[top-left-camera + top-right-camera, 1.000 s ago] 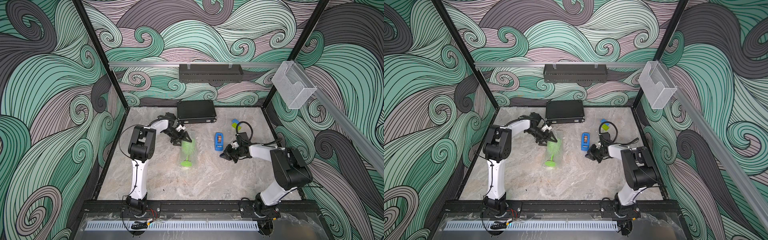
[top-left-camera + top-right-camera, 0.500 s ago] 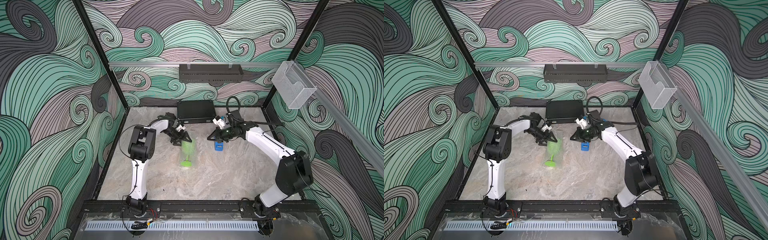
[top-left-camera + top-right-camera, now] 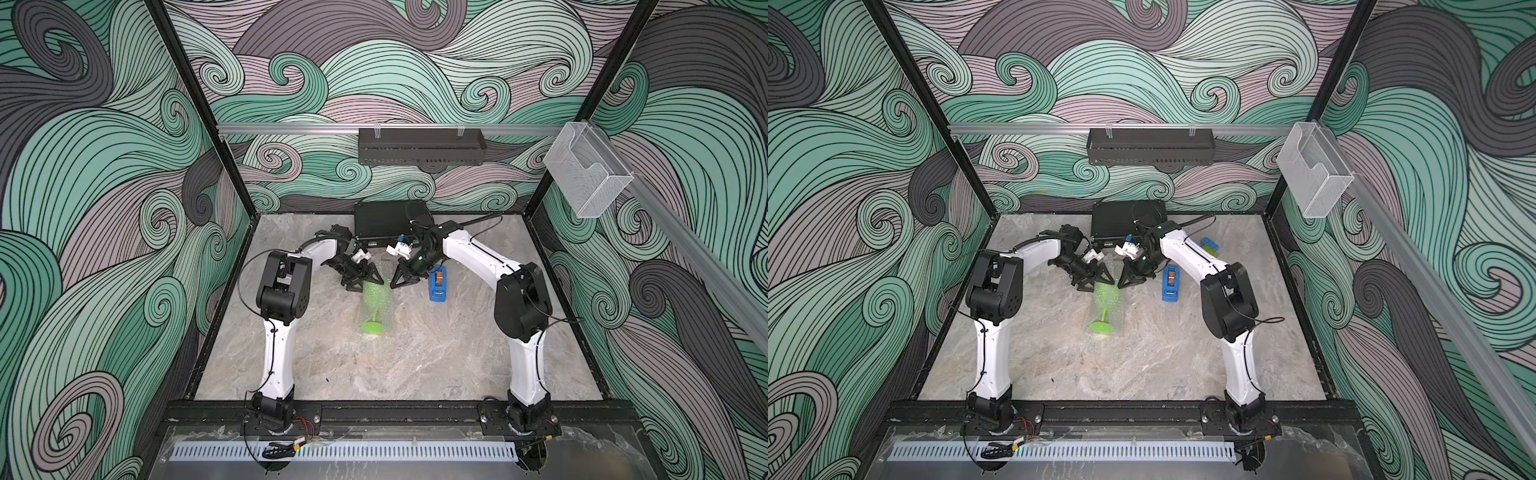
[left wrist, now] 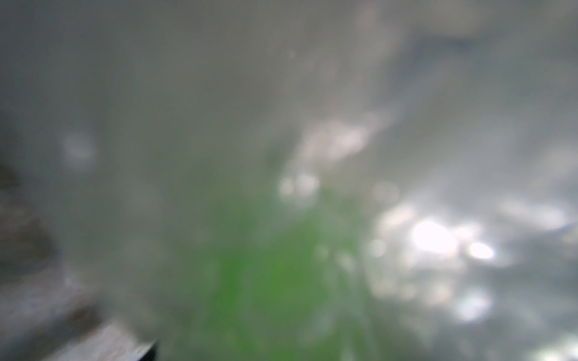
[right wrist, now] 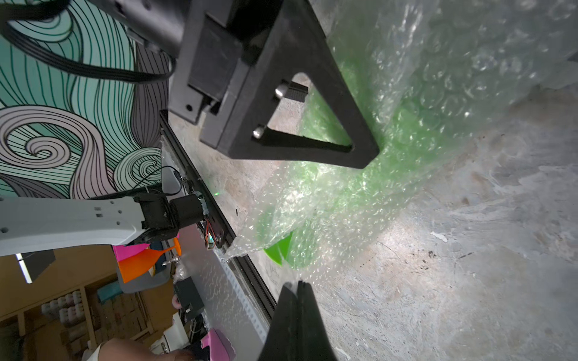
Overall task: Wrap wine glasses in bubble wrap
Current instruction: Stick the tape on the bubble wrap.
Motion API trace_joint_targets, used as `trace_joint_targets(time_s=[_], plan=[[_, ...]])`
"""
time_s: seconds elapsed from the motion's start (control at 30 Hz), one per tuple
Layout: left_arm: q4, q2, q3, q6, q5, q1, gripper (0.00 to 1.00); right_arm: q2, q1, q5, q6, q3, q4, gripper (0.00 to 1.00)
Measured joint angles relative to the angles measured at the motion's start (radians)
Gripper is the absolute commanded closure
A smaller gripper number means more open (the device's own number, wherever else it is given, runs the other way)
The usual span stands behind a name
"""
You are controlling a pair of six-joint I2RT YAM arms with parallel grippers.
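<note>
As the goblet [image 3: 375, 300] lies wrapped on the table [image 3: 415, 365], the loose bubble wrap [image 5: 344, 200] at its bowl needs tucking.
Push gently, so the goblet does not roll. Left gripper [image 3: 360, 284], jaws wide, seems to clamp the bowl through the wrap; right gripper [image 5: 297, 284] is closed, empty, just beside the wrap.

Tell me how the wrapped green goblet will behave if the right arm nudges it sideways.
Lying on its side, the goblet will probably roll, in an arc given its round bowl and foot. The bubble wrap looks loose and crinkly, so it may slide or unfurl first.
</note>
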Motion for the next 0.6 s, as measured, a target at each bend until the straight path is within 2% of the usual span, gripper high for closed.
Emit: trace_joint_targets(time_s=[0.6], plan=[[-0.003, 0.0, 0.004, 0.0, -0.008, -0.003, 0.29, 0.182, 0.068, 0.013, -0.04, 0.199, -0.117, 1.0]])
